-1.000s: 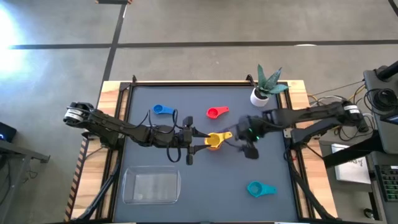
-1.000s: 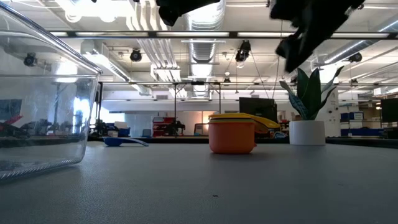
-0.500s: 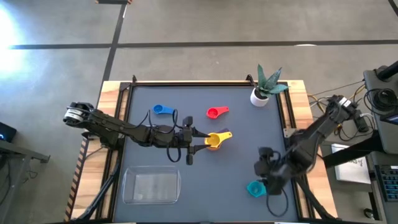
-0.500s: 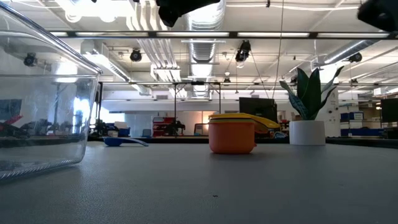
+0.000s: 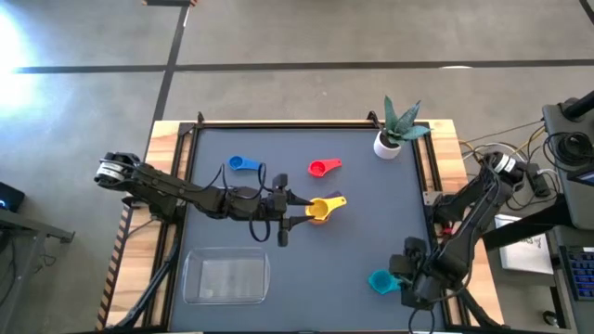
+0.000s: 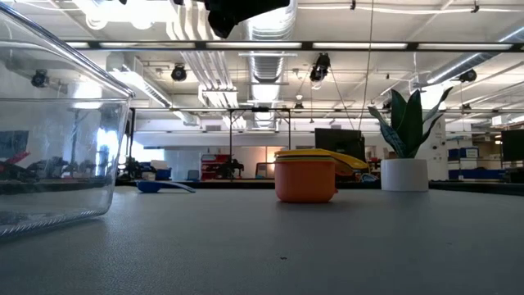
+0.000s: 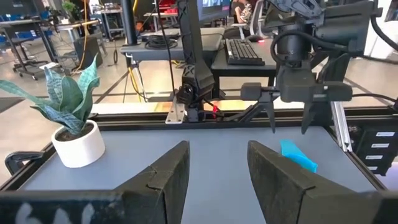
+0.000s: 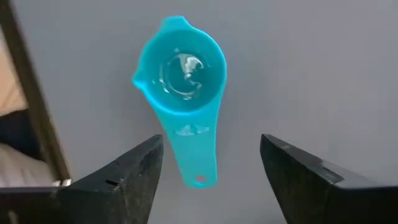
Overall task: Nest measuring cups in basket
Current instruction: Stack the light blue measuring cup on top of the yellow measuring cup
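Note:
A yellow cup sits nested in an orange cup at the table's middle. The blue cup and red cup lie farther back. The teal cup lies near the right near corner. A purple cup's handle shows under the yellow cup. No green cup shows. The clear basket stands at the near left. My left gripper hovers open just left of the stack. My right gripper points down, open, above the teal cup's handle.
A white plant pot stands at the far right corner. The raised table frame runs round the grey mat. Bare mat lies between the basket and the teal cup.
My right arm has swung from above the yellow and orange stack at the table's middle toward the near right corner and now hangs over the teal cup. The cups and the basket lie where they were.

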Robot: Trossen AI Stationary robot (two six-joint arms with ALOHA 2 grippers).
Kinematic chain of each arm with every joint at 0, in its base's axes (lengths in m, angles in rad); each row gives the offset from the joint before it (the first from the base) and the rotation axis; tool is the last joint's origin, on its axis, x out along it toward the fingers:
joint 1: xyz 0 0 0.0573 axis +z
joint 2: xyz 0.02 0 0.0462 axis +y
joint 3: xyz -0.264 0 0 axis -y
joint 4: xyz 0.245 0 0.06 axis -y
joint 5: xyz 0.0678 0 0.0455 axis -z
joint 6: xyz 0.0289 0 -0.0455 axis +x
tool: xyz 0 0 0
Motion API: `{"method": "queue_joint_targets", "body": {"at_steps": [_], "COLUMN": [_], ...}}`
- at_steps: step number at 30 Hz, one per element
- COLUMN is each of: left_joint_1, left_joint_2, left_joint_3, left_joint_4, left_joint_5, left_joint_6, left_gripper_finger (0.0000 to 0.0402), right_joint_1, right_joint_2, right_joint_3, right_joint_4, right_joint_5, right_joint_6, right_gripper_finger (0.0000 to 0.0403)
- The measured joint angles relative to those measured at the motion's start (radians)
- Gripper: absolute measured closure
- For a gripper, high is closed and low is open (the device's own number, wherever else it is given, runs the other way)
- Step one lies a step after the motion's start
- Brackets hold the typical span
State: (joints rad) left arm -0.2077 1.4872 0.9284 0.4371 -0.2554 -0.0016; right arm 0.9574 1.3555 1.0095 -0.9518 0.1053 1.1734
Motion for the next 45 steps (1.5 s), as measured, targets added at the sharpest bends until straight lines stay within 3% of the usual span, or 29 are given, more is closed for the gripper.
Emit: {"method": "queue_joint_targets", "body": {"at_steps": [12,23,28,38,45], "left_joint_1": [0.000,0.000,0.000,0.000,0.000], "left_joint_2": [0.000,0.000,0.000,0.000,0.000], "left_joint_3": [-0.001,-0.001,-0.001,-0.001,-0.001], "left_joint_4": [-0.023,-0.032,-0.036,-0.037,-0.042], "left_joint_5": [0.002,0.003,0.003,0.003,0.003], "left_joint_6": [-0.012,-0.016,-0.023,-0.033,-0.034], "left_gripper_finger": [0.0257,0.0257,0.0257,0.0257,0.0257], "right_joint_1": [0.016,0.029,0.033,0.033,0.000], "right_joint_2": [0.176,0.292,0.310,0.254,0.224], "right_joint_3": [0.015,0.031,0.026,0.024,0.023], "right_joint_4": [0.021,0.050,0.057,0.052,0.034], "right_joint_5": [-0.015,-0.028,-0.031,0.014,0.122], "right_joint_6": [-0.011,-0.059,-0.059,-0.097,-0.212], "right_gripper_finger": [0.0039,0.0037,0.0083,0.0261,0.0272]}}
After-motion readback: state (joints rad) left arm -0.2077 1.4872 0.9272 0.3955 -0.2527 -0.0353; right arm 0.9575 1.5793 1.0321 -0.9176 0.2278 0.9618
